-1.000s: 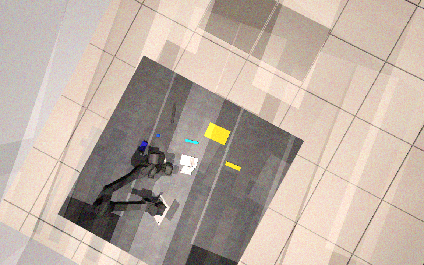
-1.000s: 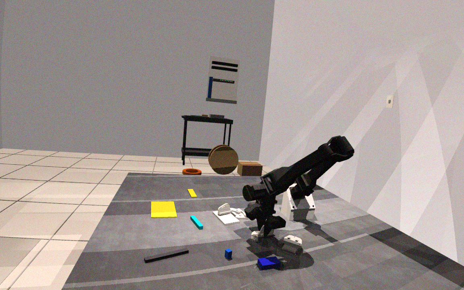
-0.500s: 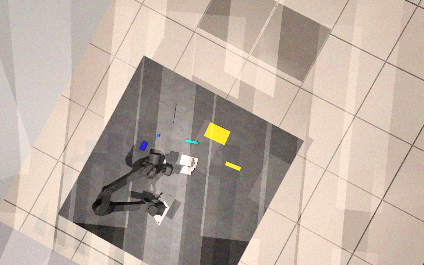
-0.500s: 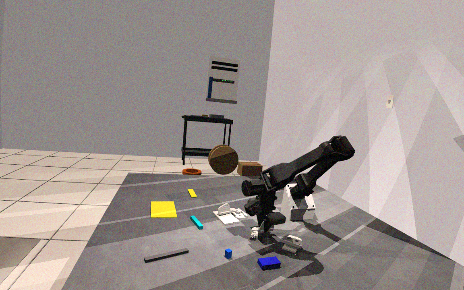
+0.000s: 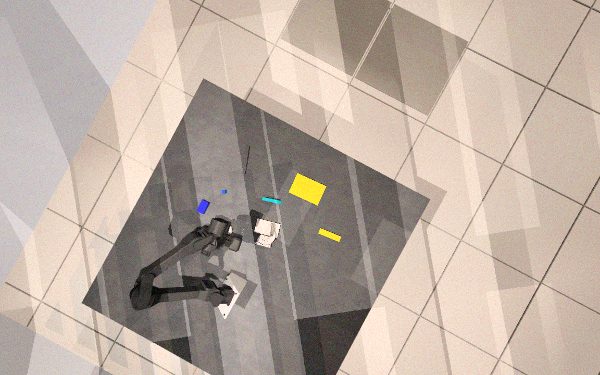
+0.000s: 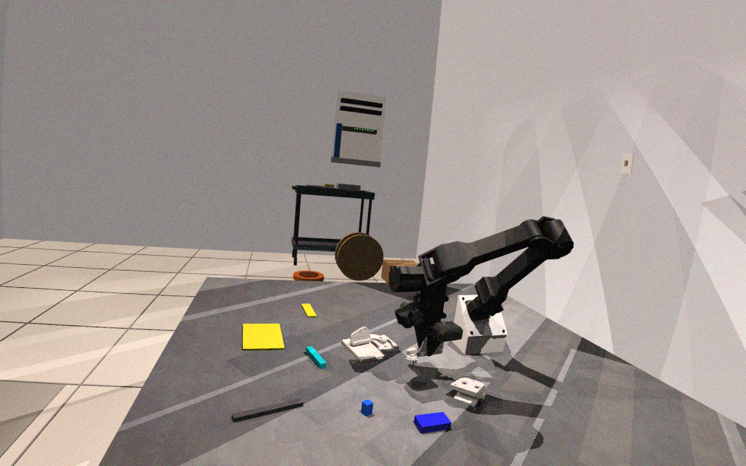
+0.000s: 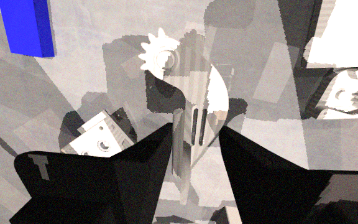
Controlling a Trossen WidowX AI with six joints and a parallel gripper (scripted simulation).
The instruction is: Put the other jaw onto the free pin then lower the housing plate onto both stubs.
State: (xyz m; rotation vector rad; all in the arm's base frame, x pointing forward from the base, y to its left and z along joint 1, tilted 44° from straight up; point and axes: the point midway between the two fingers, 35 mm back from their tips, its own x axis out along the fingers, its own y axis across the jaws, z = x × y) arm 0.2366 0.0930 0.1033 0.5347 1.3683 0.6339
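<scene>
My gripper (image 7: 196,129) (image 6: 427,347) is shut on the loose white jaw (image 7: 219,90) (image 6: 411,356), its gear teeth pointing away from the fingers in the wrist view. Shadow lies below the jaw in the exterior view, and it appears raised off the mat. The white base (image 5: 267,226) (image 6: 362,349) (image 7: 347,37) stands to the right in the wrist view. The other jaw is on it, with teeth showing, but the free pin is not clear. The white housing plate (image 6: 468,384) (image 7: 96,137) lies apart, left of my fingers in the wrist view and hidden under the arm in the top view.
A blue block (image 5: 203,206) (image 6: 432,422) (image 7: 27,28) and a small blue cube (image 5: 224,191) (image 6: 367,407) lie near the arm. A cyan bar (image 5: 271,200) (image 6: 316,357), a yellow plate (image 5: 307,188) (image 6: 262,336), a yellow bar (image 5: 329,234) (image 6: 308,310) and a dark rod (image 5: 247,160) (image 6: 267,410) lie farther out.
</scene>
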